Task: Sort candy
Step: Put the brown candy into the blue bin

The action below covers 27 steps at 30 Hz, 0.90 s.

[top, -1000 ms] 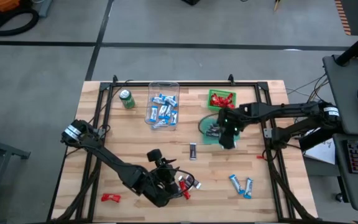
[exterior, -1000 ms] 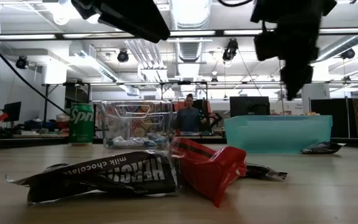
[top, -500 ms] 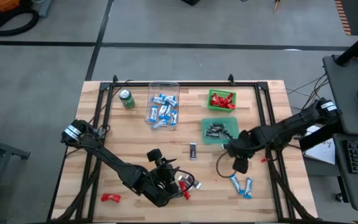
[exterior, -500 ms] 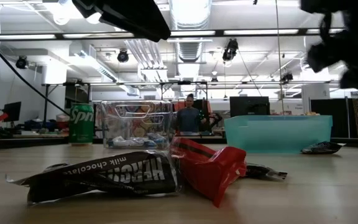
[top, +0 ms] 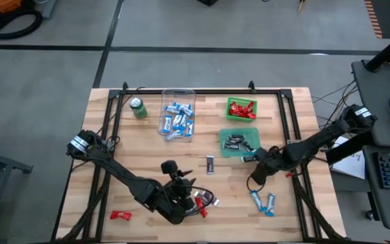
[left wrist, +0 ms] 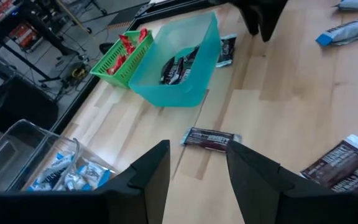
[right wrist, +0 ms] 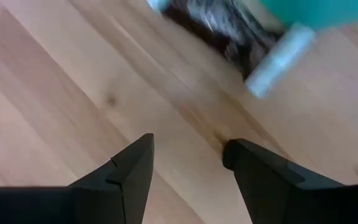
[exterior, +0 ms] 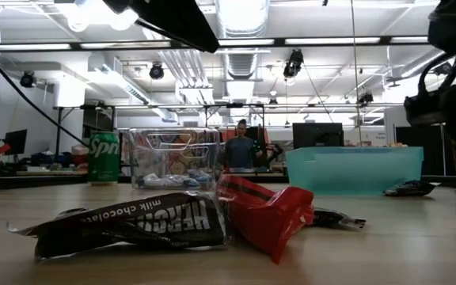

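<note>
A: Start at the left of the tabletop (top: 114, 146). What lies there?

B: A red candy (top: 119, 215) sits alone near the front left edge, its long axis running across the tabletop. Just right of it, the left claw (top: 181, 196) is held well above the tabletop near a small heap of black-and-silver and red bars (top: 202, 202); its fingers (left wrist: 151, 177) stand apart, holding nothing.

A: And toward the back?

B: A green can (top: 138, 107), then a clear bin (top: 178, 95) with blue-and-white bars (top: 178, 120) lying at mixed angles. In the middle, a lone dark bar (top: 210, 165) points front to back.

A: Further right?

B: A green basket (top: 229, 103) holds red candy (top: 241, 108); a teal tray (top: 252, 135) holds dark bars (top: 234, 141), with one more dark bar (left wrist: 227, 50) just outside its wall. The right claw (top: 256, 176) is low beside the tray, fingers (right wrist: 129, 171) apart and empty. Two blue-and-white bars (top: 263, 201) lie side by side near the front right, long axes roughly front to back.
</note>
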### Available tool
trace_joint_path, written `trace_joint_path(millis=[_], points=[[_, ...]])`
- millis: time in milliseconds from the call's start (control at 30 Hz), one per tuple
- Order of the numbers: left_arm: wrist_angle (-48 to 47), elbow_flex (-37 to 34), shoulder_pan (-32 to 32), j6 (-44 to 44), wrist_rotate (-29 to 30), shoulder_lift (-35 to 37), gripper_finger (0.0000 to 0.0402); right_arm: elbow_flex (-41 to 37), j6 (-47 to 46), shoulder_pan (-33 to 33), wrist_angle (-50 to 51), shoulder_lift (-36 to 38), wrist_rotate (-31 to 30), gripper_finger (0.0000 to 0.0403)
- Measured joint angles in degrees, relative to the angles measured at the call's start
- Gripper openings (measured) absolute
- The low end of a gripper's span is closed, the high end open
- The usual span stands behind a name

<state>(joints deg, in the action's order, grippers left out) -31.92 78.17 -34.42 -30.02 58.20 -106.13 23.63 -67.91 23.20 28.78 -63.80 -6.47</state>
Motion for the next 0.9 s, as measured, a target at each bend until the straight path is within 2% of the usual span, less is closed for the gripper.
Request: trace_joint_path(millis=[133, 267, 367, 500, 700, 900], points=[[0.0, 0.0, 0.61, 0.0, 0.02, 0.0, 0.0142, 0.14, -2.19, 3.11, -2.46, 0.33, -5.83, 0.0201], [-0.03, 0.0, 0.79, -0.01, 0.43, -0.17, 0.0142, 0.86, -6.66, 7.51, -3.3, 0.64, -17.77, 0.0192], [-0.42, 0.0, 0.84, -0.18, 0.98, -0.59, 0.0142, 0.88, -10.74, 9.55, -2.54, 0.14, -23.56, 0.0173], [-0.42, 0.0, 0.92, -0.51, 1.02, -0.79, 0.0142, -0.21, -14.33, 9.81, -2.28, -1.31, -25.51, 0.0155], [-0.39, 0.0, 0.94, -0.65, 1.31, -0.79, 0.0142, -0.56, -16.92, 9.79, -2.47, -4.65, -28.05, 0.0153], [-0.38, 0.0, 0.94, -1.29, 1.31, -0.79, 0.0142, -0.36, -16.72, 9.85, -2.55, -5.51, -20.24, 0.0153]])
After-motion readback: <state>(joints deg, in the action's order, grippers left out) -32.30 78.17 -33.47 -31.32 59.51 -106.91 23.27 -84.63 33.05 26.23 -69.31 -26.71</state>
